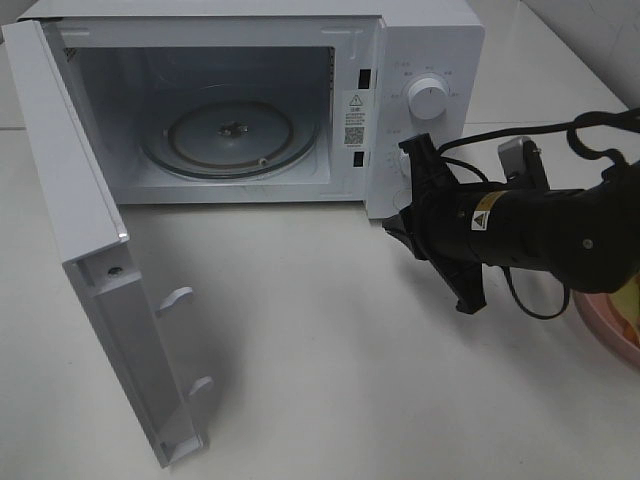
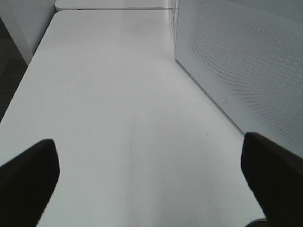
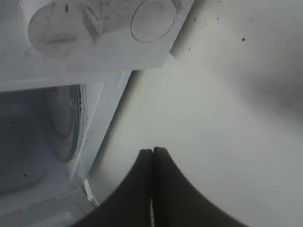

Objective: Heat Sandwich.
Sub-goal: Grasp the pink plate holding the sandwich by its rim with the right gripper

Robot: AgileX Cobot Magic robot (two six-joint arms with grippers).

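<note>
The sandwich (image 1: 630,318) shows only as a yellowish sliver on a pink plate (image 1: 600,322) at the right edge of the high view, mostly cut off and partly under my right arm. My right gripper (image 1: 398,226) (image 3: 152,151) is shut with nothing in it, its tips just in front of the microwave's control panel (image 1: 425,130), below the knob (image 1: 430,98). The microwave (image 1: 430,35) stands open with a bare glass turntable (image 1: 230,135) inside. My left gripper (image 2: 151,182) is open over bare table, out of the high view.
The microwave door (image 1: 90,250) (image 2: 236,61) swings out toward the front left; my left gripper sits beside its outer face. The white table (image 1: 330,360) stretches in front of the oven. A cable (image 1: 540,130) trails over my right arm.
</note>
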